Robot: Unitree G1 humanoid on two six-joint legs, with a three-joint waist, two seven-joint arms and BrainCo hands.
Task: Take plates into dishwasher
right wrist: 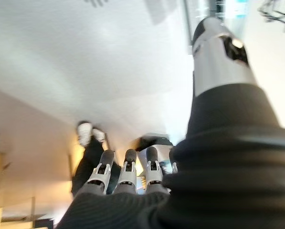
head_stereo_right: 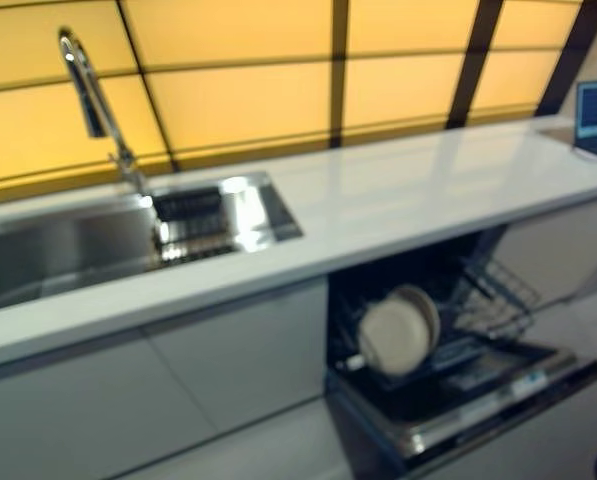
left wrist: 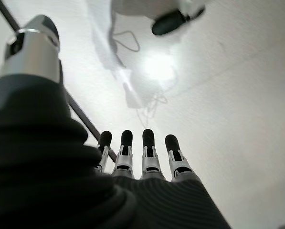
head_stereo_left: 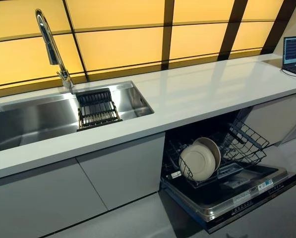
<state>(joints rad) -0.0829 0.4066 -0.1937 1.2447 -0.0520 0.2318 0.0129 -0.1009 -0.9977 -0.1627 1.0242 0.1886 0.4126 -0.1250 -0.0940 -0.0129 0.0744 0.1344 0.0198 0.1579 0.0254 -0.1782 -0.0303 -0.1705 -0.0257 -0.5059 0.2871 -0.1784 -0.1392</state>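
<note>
Two cream plates stand on edge in the lower rack of the open dishwasher, whose door lies folded down under the counter. Neither hand shows in the eye views. My left hand appears only in its wrist view, fingers straight over pale floor, holding nothing. My right hand appears in its own wrist view, fingers straight and empty, also above the floor.
A white counter runs across, with a steel sink, a tall tap and a dark drain rack in the sink. A laptop sits at the counter's far right. A person's legs show in the right wrist view.
</note>
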